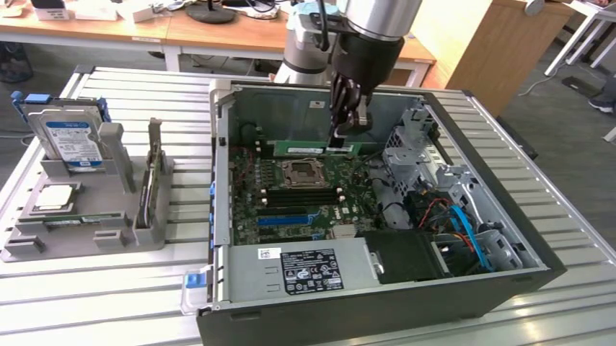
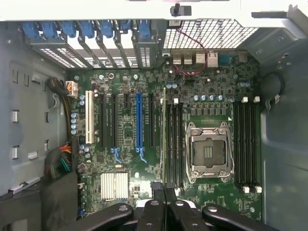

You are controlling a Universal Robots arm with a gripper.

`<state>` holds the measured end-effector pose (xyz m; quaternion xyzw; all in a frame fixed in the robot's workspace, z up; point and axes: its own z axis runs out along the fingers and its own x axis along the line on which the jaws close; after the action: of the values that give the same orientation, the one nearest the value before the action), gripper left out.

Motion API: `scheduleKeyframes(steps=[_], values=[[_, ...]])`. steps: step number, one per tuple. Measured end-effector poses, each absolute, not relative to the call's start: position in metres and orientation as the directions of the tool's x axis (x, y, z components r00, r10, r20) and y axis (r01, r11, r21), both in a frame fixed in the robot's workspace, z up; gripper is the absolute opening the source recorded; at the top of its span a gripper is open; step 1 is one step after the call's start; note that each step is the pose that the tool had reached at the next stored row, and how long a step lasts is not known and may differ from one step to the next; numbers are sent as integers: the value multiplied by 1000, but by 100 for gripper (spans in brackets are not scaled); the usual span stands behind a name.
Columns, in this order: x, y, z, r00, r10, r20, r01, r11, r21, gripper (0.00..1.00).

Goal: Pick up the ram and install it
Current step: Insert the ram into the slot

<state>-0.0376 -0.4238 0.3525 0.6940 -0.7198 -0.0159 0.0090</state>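
the ram hangs on edge in the hand above the motherboard. the hand is clenched on the ram near its end on the exterior view's right. the ram seems light, stiff and fragile, best held by its long edges.
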Motion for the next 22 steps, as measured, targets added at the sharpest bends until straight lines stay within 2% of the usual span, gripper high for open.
scheduleKeyframes(steps=[22], values=[[-38,-424,327,-37,-999,-9,-999,36,34,11]])
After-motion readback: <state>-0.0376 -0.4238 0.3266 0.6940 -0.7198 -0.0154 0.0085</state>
